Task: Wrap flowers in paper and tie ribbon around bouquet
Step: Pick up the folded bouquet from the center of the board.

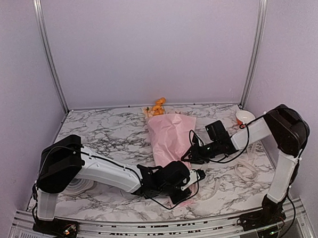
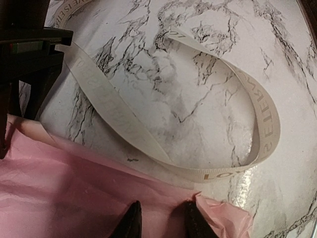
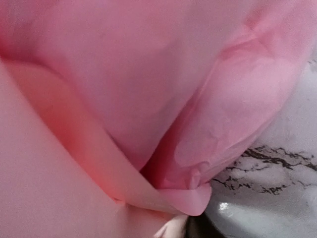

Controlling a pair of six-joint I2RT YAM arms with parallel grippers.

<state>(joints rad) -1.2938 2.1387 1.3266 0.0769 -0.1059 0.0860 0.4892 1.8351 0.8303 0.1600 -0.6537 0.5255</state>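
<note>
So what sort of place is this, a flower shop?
Probably a robot test booth, not a shop: plain walls enclose a marble-patterned table, with a left arm and right arm bolted at its edge.

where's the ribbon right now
The ribbon lies loose on the marble table just right of the bouquet's narrow end in the top view, its loops reaching toward the right arm's base.
</note>
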